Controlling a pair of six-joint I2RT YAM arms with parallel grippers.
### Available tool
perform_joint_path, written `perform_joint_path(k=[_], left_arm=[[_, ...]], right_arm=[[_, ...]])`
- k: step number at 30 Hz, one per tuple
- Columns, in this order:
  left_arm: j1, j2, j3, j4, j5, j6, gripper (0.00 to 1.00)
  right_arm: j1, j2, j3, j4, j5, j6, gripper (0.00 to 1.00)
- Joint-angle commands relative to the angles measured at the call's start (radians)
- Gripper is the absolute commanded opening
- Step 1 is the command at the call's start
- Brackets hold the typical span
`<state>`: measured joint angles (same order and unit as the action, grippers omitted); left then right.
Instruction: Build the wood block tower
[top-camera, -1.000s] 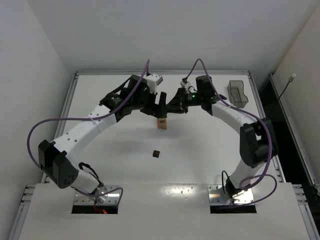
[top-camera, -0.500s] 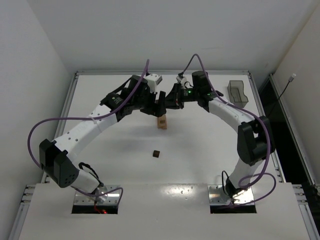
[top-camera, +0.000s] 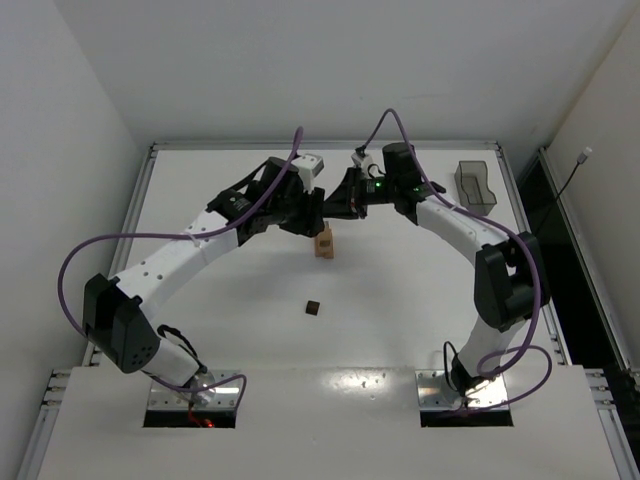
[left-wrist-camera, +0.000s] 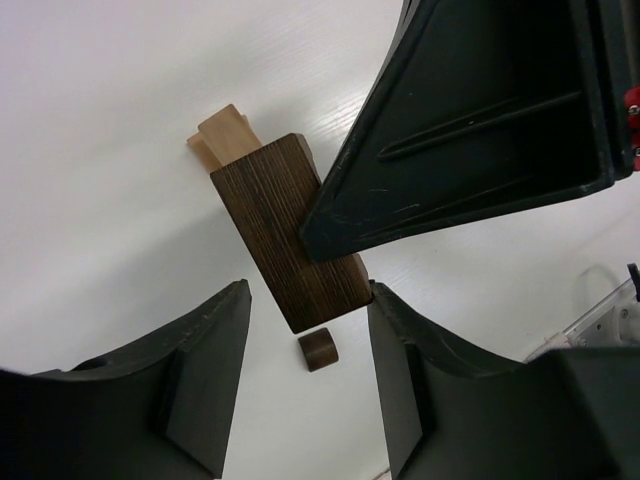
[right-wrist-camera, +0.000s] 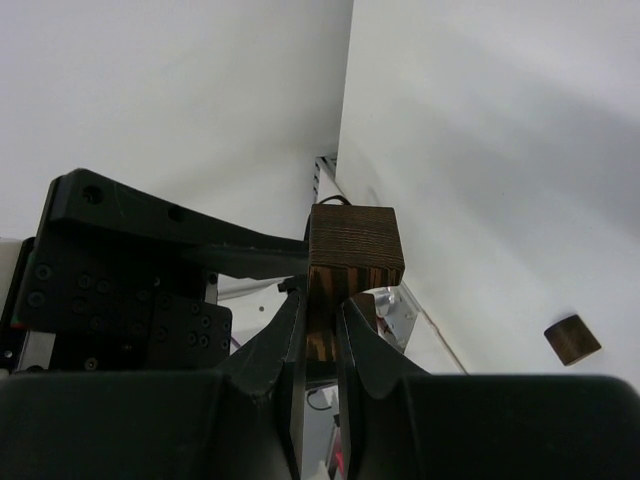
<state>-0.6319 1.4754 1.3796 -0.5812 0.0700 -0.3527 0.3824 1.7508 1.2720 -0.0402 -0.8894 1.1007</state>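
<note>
Since a second ago the right tool (right-wrist-camera: 320, 335) has shifted left and farther, meeting the left tool (left-wrist-camera: 305, 345) over the wood block tower (top-camera: 324, 243), which stands mid-tabletop (top-camera: 400, 300). The right tool clamps a dark brown block (left-wrist-camera: 285, 235), and the left tool's jaws stand partly apart around its end. The grey tray (top-camera: 477, 187), far right, is too small to show any contents.

white table (top-camera: 400, 310), plain white walls (top-camera: 330, 60)

The right end effector (right-wrist-camera: 320, 302) pinches a dark brown, striped-grain wooden block (right-wrist-camera: 355, 250) between its two black fingers, and the block's square end juts past the tips. To the right, a small dark brown wooden piece (right-wrist-camera: 572, 339) lies on the white worktop (right-wrist-camera: 480, 150).
</note>
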Motion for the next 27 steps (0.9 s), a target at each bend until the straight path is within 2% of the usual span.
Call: perform_joint_path(k=[1, 6, 12, 21, 27], left_arm=[[0.008, -0.004, -0.014, 0.026, -0.012, -0.008, 0.45], [0.008, -0.004, -0.014, 0.026, -0.021, -0.008, 0.44], [0.008, -0.013, -0.004, 0.035, 0.013, -0.008, 0.54], [0.008, -0.004, 0.026, 0.035, 0.014, -0.008, 0.54], [0.008, -0.004, 0.045, 0.026, 0.005, -0.008, 0.49]], right_arm=[[0.006, -0.042, 0.035, -0.001, 0.000, 0.008, 0.00], [0.006, -0.042, 0.026, -0.001, 0.000, 0.008, 0.00], [0.016, -0.051, 0.017, -0.001, 0.009, 0.008, 0.00], [0.026, -0.042, 0.015, 0.008, 0.009, 0.008, 0.00], [0.026, -0.042, 0.006, 0.008, 0.009, -0.001, 0.00]])
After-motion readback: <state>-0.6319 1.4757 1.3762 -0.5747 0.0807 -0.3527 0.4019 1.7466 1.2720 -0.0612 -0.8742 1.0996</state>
